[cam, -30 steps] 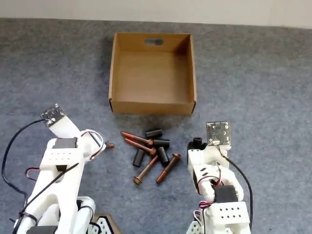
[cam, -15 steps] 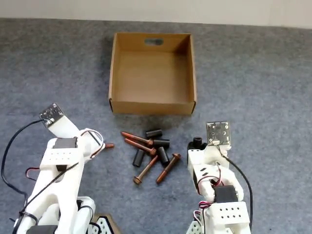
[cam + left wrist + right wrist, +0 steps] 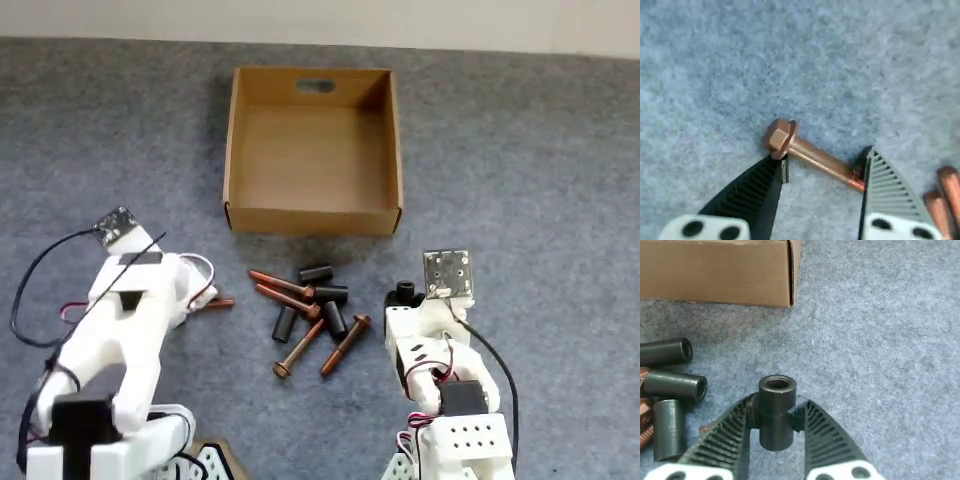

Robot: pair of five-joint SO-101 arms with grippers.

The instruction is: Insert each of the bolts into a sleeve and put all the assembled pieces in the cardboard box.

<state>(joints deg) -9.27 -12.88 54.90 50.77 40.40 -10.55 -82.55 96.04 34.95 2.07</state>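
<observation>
A copper bolt [image 3: 790, 144] lies on the grey carpet between the spread fingers of my left gripper [image 3: 825, 157], which is open and straddles it; one fingertip [image 3: 780, 167] is next to the bolt's head. From above, that bolt [image 3: 221, 301] pokes out beside the left gripper [image 3: 198, 296]. My right gripper [image 3: 776, 412] is shut on an upright black sleeve [image 3: 777, 389], seen from above as the sleeve [image 3: 404, 292] right of the pile. The pile [image 3: 312, 312] holds several copper bolts and black sleeves. The cardboard box [image 3: 232, 150] stands open behind it.
Three loose black sleeves [image 3: 676, 384] lie beside the held one, near the box's front corner [image 3: 792, 285]. Open carpet stretches to the right of the right arm and to the left of the box.
The left arm has lowered and turned slightly over the single bolt, and the bolt has nudged slightly. The right arm has not moved.
</observation>
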